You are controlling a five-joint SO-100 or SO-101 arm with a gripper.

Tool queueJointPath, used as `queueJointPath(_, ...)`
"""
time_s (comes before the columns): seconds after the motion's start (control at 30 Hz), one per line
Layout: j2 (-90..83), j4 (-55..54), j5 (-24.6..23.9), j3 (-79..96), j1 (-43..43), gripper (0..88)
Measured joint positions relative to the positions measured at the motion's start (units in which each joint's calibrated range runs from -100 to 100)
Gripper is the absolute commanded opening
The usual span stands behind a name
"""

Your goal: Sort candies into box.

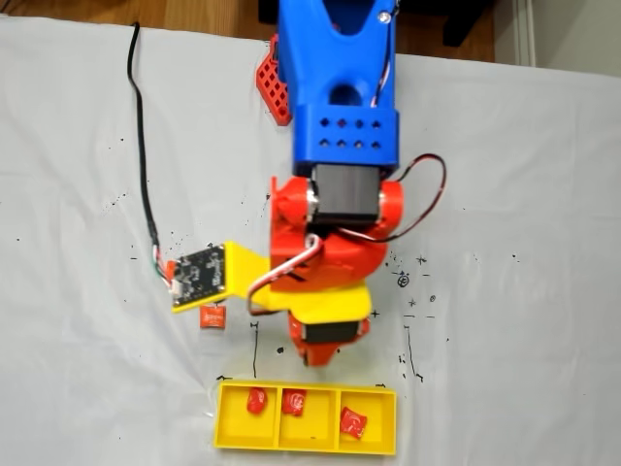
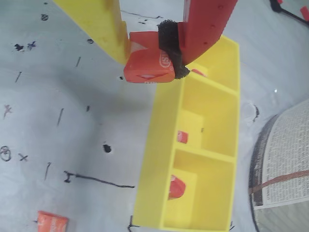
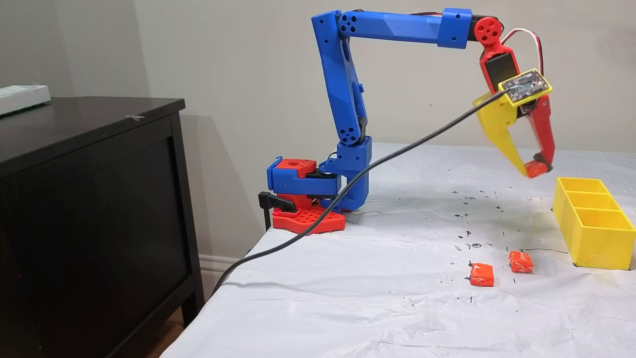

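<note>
Where the table [image 3: 348, 278] was draped in a wrinkled white plastic sheet speckled with black pen marks, a beige wall ran behind it and a dark cabinet [image 3: 94, 199] stood just off its edge in a fixed view. The blue and red arm [image 3: 343, 89] was clamped at the table's edge, a black cable [image 3: 348, 189] trailing off the near edge. One yellow box [image 1: 306, 417] with three compartments in a row sat near the sheet's border; in the top-down fixed view each compartment held one candy: [image 1: 256, 400], [image 1: 293, 401], [image 1: 353, 422]. Two more candies lay loose on the sheet: the nearer one [image 3: 481, 274] and the second [image 3: 520, 262], close together and a little apart from the box. The gripper [image 2: 149, 65] was clenched on a sixth candy [image 2: 147, 65], pinched between the yellow finger and the red padded one, raised off the sheet just beside the box's end compartment. Six candies counted. Most of the sheet around the loose pair lay bare. A printed paper [image 2: 285, 164] sat past the box in the wrist view.
</note>
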Motion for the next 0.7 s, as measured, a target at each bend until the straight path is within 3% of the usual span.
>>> queueJointPath(0.23, 1.1, -6.9, -4.2, -2.7, -2.5, 0.2)
queueJointPath(0.7, 13.9, -8.1, -5.6, -10.2, -5.5, 0.2)
